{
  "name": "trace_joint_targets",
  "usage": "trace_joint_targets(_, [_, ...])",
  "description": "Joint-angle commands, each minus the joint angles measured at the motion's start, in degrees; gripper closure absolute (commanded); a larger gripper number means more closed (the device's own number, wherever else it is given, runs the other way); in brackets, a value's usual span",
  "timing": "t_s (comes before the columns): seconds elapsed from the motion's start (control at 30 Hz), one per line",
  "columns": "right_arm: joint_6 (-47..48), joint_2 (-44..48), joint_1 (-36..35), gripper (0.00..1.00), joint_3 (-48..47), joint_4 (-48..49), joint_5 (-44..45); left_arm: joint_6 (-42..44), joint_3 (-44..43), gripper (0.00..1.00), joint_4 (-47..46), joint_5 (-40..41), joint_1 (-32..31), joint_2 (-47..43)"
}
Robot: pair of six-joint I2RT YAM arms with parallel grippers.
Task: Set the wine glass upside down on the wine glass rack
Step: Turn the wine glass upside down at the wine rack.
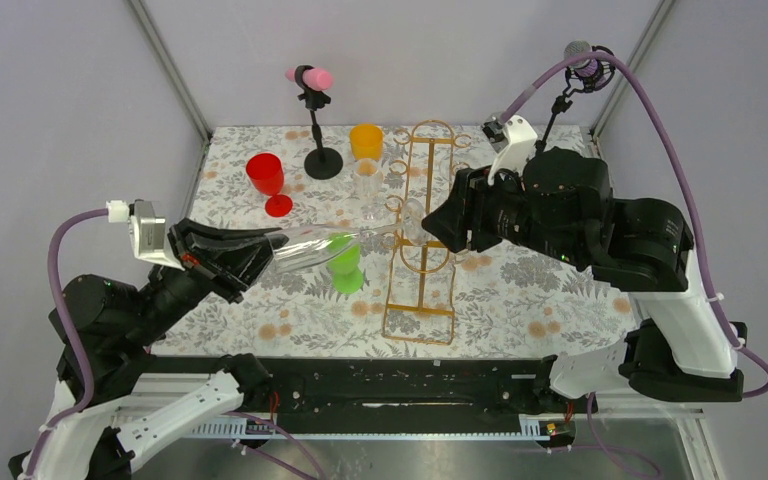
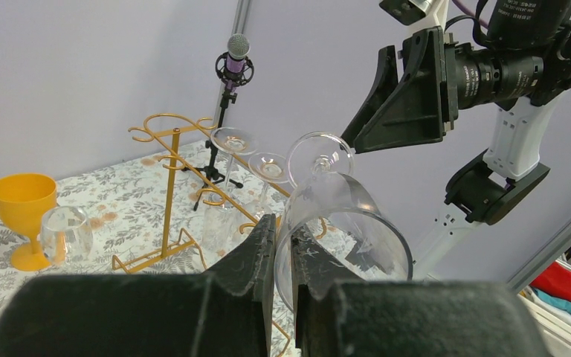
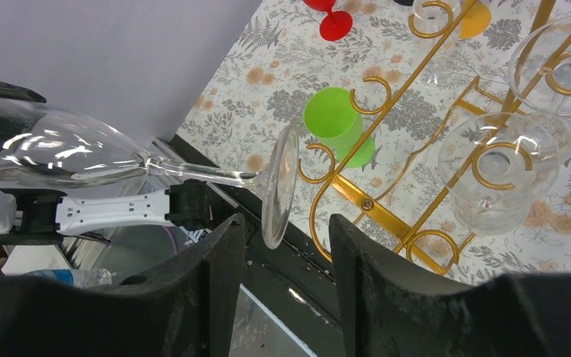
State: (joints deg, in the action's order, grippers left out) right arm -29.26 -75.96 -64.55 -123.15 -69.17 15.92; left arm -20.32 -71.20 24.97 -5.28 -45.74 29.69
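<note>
A clear wine glass (image 1: pixel 310 248) lies on its side above the table, foot pointing right. My left gripper (image 1: pixel 260 256) is shut on the bowl's rim, one finger inside and one outside (image 2: pixel 284 249). The glass bowl (image 2: pixel 342 216) shows at my fingertips in the left wrist view, its foot toward the right arm. My right gripper (image 1: pixel 430 222) stands open, and the glass foot (image 3: pixel 279 186) hangs just ahead of the gap between its fingers (image 3: pixel 286 238), touching neither. The gold wine glass rack (image 1: pixel 422 250) stands upright right behind the foot (image 3: pixel 386 212). Two clear glasses (image 3: pixel 505 175) hang upside down on it.
A green goblet (image 1: pixel 345 262) stands under the held glass, left of the rack. Farther back are a red goblet (image 1: pixel 268 180), an orange goblet (image 1: pixel 366 142), a clear glass (image 1: pixel 367 185) and a microphone stand (image 1: pixel 318 125). Another microphone (image 1: pixel 588 62) stands back right.
</note>
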Motion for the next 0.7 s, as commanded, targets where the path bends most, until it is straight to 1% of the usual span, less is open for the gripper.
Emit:
trace_joint_targets(0.0, [-1.4, 1.3, -0.7, 0.47, 3.0, 5.8, -0.9, 0.3, -2.3, 1.00, -3.1, 0.1, 0.2, 1.2])
trace_joint_targets(0.13, [-1.7, 1.2, -0.7, 0.49, 5.2, 7.3, -1.8, 0.3, -2.1, 1.00, -3.3, -0.1, 0.2, 1.3])
trace_joint_targets(0.33, [-1.5, 1.2, -0.7, 0.55, 6.6, 8.2, -1.8, 0.1, -2.1, 1.00, -3.5, -0.4, 0.2, 1.4])
trace_joint_targets(0.5, [-1.3, 2.3, -0.7, 0.63, 8.3, 9.5, -1.5, -0.2, -1.8, 1.00, -3.9, -0.5, 0.2, 1.3])
trace_joint_targets(0.67, [-1.0, 3.4, -0.7, 0.75, 10.3, 11.2, -1.5, -0.6, -1.4, 1.00, -4.1, -1.1, 0.2, 1.3])
